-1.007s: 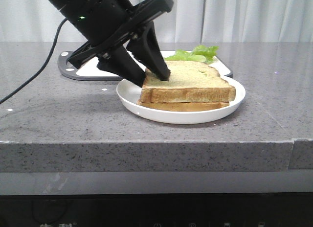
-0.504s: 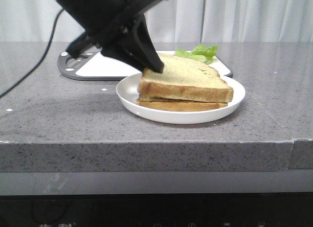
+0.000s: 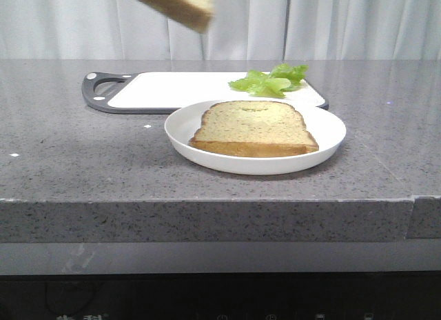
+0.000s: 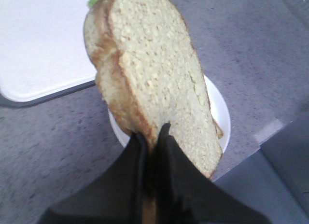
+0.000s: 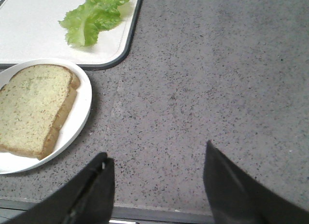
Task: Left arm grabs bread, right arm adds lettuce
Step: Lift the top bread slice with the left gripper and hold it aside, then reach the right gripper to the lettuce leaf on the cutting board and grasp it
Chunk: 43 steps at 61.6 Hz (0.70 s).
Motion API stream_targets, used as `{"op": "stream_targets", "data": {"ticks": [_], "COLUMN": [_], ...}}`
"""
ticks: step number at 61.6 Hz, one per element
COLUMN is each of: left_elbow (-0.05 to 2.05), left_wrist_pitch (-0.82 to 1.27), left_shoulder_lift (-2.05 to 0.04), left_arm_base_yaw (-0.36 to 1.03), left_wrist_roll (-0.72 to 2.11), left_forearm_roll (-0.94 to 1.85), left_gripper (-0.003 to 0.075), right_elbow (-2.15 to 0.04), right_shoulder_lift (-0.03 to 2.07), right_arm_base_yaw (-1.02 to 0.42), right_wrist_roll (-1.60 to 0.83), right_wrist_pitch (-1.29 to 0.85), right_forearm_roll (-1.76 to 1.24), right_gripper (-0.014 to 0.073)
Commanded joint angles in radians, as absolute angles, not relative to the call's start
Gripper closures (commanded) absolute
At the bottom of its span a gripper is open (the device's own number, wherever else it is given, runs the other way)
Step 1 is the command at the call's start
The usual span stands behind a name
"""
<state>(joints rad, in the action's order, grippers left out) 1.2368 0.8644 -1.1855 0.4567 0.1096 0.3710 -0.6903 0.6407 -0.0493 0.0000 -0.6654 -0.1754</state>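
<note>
My left gripper (image 4: 152,137) is shut on the crust edge of the thick bread slice (image 4: 159,84) and holds it high above the plate. In the front view only a corner of that bread (image 3: 182,4) shows at the top edge; the gripper itself is out of that view. A thinner slice (image 3: 251,128) stays on the white plate (image 3: 324,123). The lettuce (image 3: 270,80) lies on the white cutting board (image 3: 172,89) behind the plate, and shows in the right wrist view (image 5: 94,15). My right gripper (image 5: 157,159) is open and empty above bare counter, right of the plate (image 5: 82,115).
The grey stone counter (image 3: 83,154) has its front edge close below the plate. The board's dark handle (image 3: 96,89) is at the back left. White curtains hang behind the counter.
My left gripper has lifted the thick slice off the thinner one and carried it up and left, out of the front view's top. The thinner slice stays on the plate.
</note>
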Motion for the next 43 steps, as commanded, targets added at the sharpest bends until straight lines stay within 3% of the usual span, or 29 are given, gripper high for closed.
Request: {"op": "stream_targets", "data": {"ticks": [1, 17, 43], "left_elbow": [1.209, 1.030, 0.931], "left_wrist_pitch": [0.845, 0.855, 0.857], "left_shoulder_lift": [-1.089, -0.894, -0.771], "left_arm_base_yaw": [0.406, 0.295, 0.293], "left_wrist_roll": [0.074, 0.074, 0.076], "left_forearm_roll": [0.349, 0.349, 0.349], "left_gripper": [0.0741, 0.0741, 0.0741], "right_elbow": [-0.748, -0.867, -1.161], "right_shoulder_lift": [0.698, 0.937, 1.376], "right_arm_base_yaw": [-0.046, -0.046, -0.046], "right_wrist_roll": [0.000, -0.060, -0.314], "right_wrist_pitch": [-0.595, -0.601, -0.563], "right_forearm_roll": [-0.200, -0.353, -0.704], "right_gripper": [0.0157, 0.0157, 0.0157]}}
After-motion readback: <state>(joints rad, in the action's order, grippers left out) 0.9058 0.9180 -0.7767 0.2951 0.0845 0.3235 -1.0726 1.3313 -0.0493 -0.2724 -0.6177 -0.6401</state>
